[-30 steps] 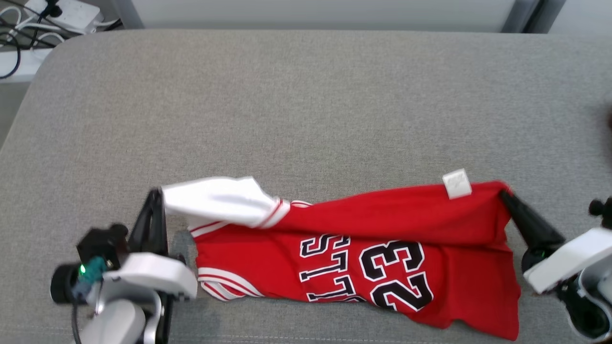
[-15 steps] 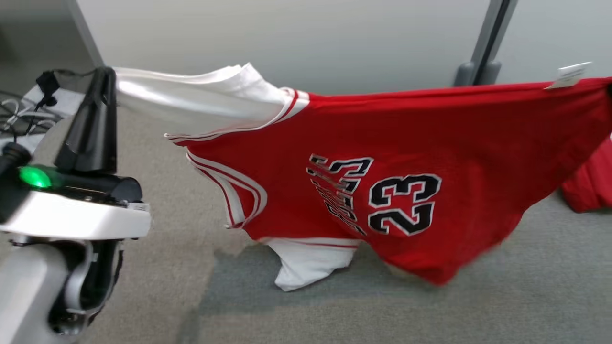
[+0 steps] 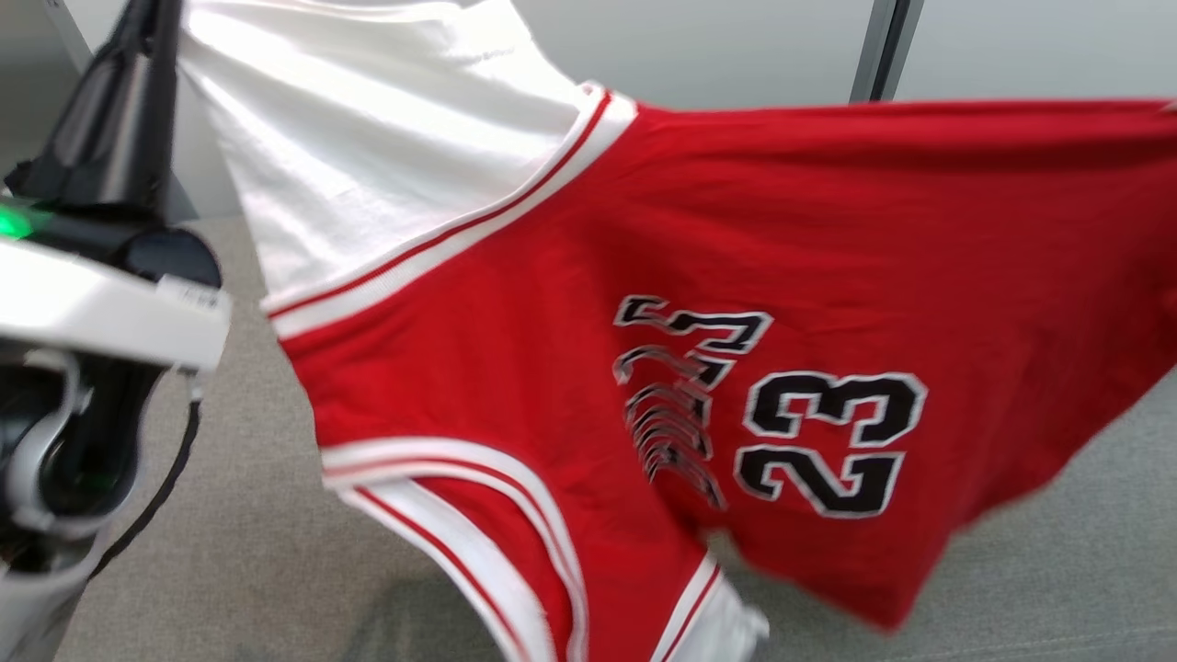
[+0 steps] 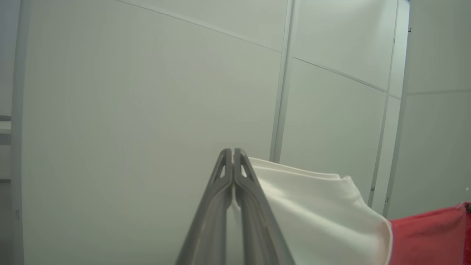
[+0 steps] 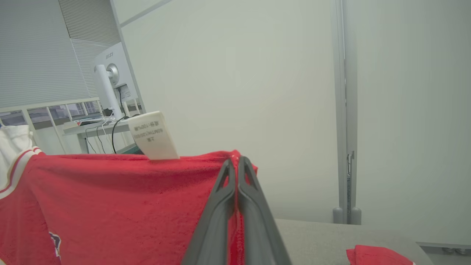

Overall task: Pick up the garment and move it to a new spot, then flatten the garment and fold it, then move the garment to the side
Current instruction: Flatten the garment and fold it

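The basketball jersey [image 3: 782,230] hung spread between the left gripper [image 4: 232,151], clenched on its white sleeve [image 3: 368,138], and the right gripper [image 5: 235,161], clenched on its red edge, evidently for relocation.

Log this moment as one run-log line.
garment: red jersey hanging spread over grey surface | left gripper: shut on white sleeve | right gripper: shut on red corner | phase: held aloft, not yet placed
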Motion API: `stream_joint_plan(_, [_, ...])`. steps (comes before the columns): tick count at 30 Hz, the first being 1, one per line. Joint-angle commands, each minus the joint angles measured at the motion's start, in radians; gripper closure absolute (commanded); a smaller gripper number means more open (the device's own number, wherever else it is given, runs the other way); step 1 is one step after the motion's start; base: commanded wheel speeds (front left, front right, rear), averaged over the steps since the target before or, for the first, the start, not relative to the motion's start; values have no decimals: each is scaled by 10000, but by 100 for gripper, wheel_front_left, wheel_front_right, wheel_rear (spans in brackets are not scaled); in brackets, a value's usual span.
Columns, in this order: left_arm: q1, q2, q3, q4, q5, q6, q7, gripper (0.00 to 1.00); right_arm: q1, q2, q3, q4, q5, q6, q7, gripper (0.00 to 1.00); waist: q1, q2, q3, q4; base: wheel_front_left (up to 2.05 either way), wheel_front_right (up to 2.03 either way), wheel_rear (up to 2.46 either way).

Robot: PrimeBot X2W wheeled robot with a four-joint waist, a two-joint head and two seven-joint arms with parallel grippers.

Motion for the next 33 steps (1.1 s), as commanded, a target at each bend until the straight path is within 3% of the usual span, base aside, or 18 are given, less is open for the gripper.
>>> stream_joint_plan(1, [-752, 184, 278, 565, -37, -184, 33, 100, -469, -72, 355, 152, -227, 29, 326, 100, 0, -1, 273, 80, 0, 0, 0])
stream_joint_plan(4, [-1809, -320, -357, 2983, 248, -815, -209, 100, -2614, 1406, 1653, 1790, -1210, 29, 1374, 100, 0, -1, 614, 111, 0, 0, 0])
stream_joint_plan(7, [-3321, -1139, -876, 5981, 769, -1623, -1097, 100, -5512, 3628, 3035, 4599, -2816, 29, 1925, 100, 0, -1, 581, 58, 0, 0, 0])
stream_joint_plan(9, [-4477, -1604, -1229, 8113, 1303, -2176, -1870, 100, -7331, 4979, 3330, 6920, -3800, 29, 1300, 100, 0, -1, 409, 51, 0, 0, 0])
stream_joint_plan(13, [-7097, -2425, -1635, 10843, 2608, -2678, -3671, 100, -10374, 6415, 2966, 10501, -5494, 29, -1220, 100, 0, -1, 540, 302, 0, 0, 0])
stream_joint_plan(16, [-8224, -2964, -1760, 11698, 3087, -3388, -3917, 100, -11623, 6685, 3400, 11747, -6607, 29, -1863, 100, 0, -1, 970, 495, 0, 0, 0])
stream_joint_plan(19, [-8406, -3196, -1693, 11631, 3509, -3727, -3936, 100, -11758, 6659, 3800, 12094, -6951, 29, -1961, 100, 0, -1, 1391, 619, 0, 0, 0])
stream_joint_plan(25, [-6383, -3760, -1541, 11320, 4618, -4299, -3942, 100, -10156, 6166, 4762, 11952, -7215, 29, -2029, 100, 0, -1, 2601, 723, 0, 0, 0])
stream_joint_plan(28, [-5219, -4016, -1361, 11490, 5006, -4271, -3943, 100, -9114, 5836, 4229, 11199, -7479, 29, -2032, 100, 0, -1, 3086, 683, 0, 0, 0])
stream_joint_plan(33, [-3573, -4107, -675, 11665, 5442, -4202, -3944, 100, -6689, 5676, 2340, 9172, -8285, 29, -2034, 100, 0, -1, 3227, 466, 0, 0, 0])
